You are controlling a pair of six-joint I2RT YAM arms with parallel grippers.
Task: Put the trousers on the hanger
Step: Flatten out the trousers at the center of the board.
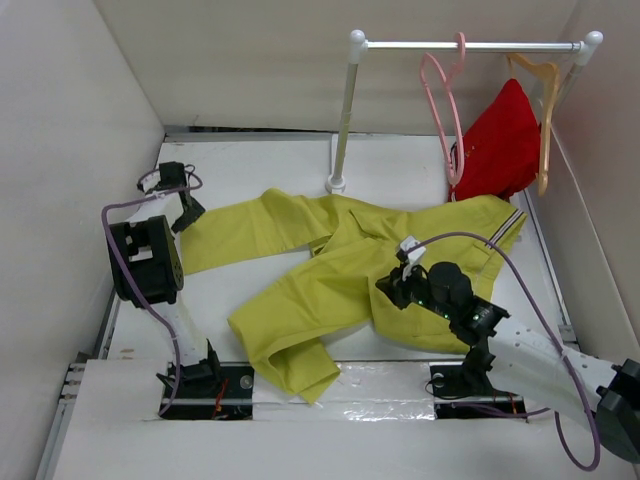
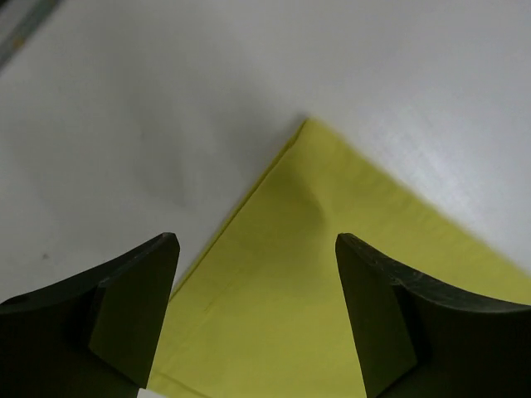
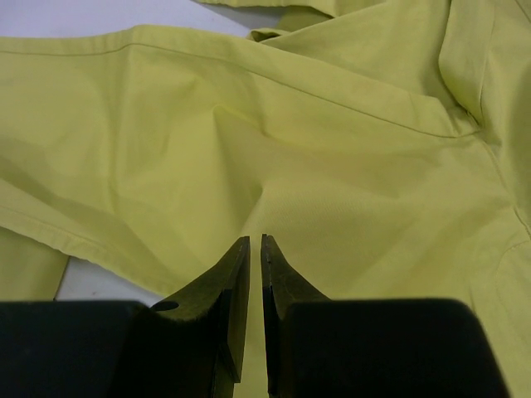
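The yellow-green trousers (image 1: 340,270) lie spread flat across the middle of the table, legs to the left and front, the striped waistband at the right. My left gripper (image 1: 187,213) hangs open over the far-left leg's cuff corner (image 2: 332,274), with its jaws (image 2: 257,249) not touching the cloth. My right gripper (image 1: 392,285) is above the trousers' seat area. Its jaws (image 3: 255,239) are closed to a thin slit, and creases in the fabric (image 3: 332,149) run below their tips. The pink hanger (image 1: 443,110) hangs empty on the rail.
A white rail (image 1: 470,45) on a post (image 1: 345,120) stands at the back right. It also carries a tan wooden hanger (image 1: 545,110) with a red garment (image 1: 500,145). White walls close in the left, back and right sides.
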